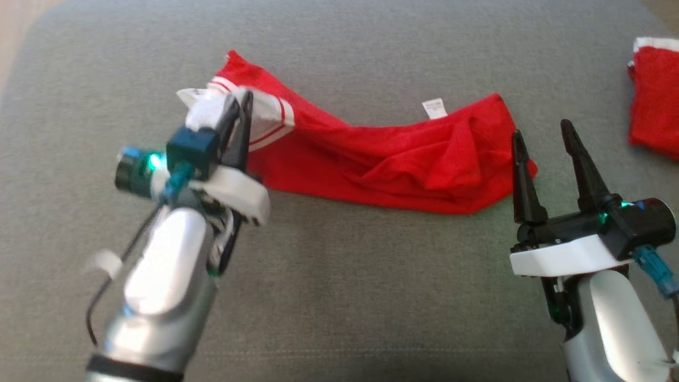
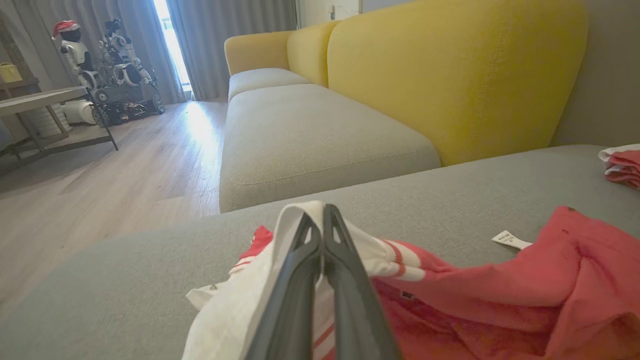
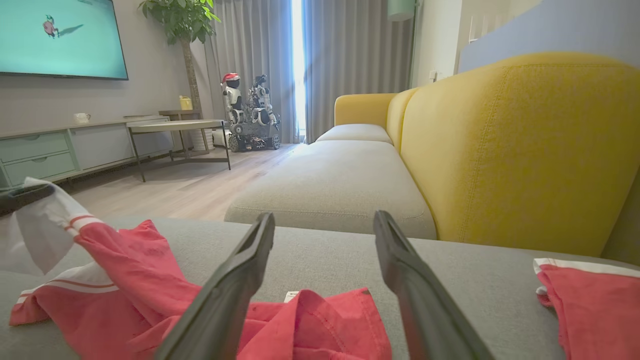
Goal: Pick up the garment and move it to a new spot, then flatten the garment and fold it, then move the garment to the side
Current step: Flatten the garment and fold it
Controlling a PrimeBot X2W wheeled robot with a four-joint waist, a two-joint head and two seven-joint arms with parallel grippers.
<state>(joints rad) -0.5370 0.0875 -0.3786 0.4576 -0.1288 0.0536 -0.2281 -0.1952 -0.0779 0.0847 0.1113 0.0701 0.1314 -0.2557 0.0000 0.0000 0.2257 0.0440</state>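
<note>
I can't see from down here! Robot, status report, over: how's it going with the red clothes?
Left gripper shut on red garment, at its white striped end. Right gripper open, by its other end. Second red cloth far right, not in the way.

Red garments, two: middle garment [image 1: 382, 159], edge garment [image 1: 655, 106]. Grey cushion [image 1: 339, 297], one.

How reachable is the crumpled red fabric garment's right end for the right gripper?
Likely yes: the right gripper stands open right beside that end of the red fabric garment, with nothing between them.
</note>
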